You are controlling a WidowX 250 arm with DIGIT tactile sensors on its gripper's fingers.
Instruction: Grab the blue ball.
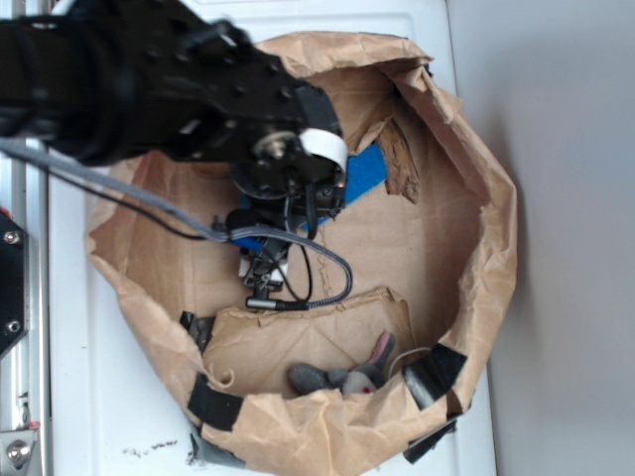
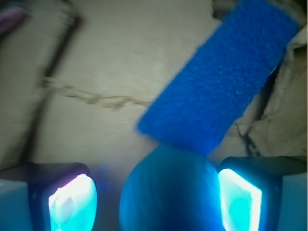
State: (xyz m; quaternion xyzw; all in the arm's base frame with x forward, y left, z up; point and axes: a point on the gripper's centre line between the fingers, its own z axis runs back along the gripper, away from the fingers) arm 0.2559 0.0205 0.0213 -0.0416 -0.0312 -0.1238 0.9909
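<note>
Tool (image 2: 156, 195) jaws spread wide around the small teal-blue felt ball (image 2: 168, 192), touching the right pad only, flat blue rectangular sponge (image 2: 219, 77) just beyond.

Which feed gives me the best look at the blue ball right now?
The wrist view. The blue ball fills the lower centre between the two fingers, close to the right one, just below the blue sponge. In the exterior view the arm covers it; only a sliver of blue shows beneath the gripper.

I see the blue ball (image 2: 168, 192), round, teal, matte. It sits on brown paper, near frame bottom.
</note>
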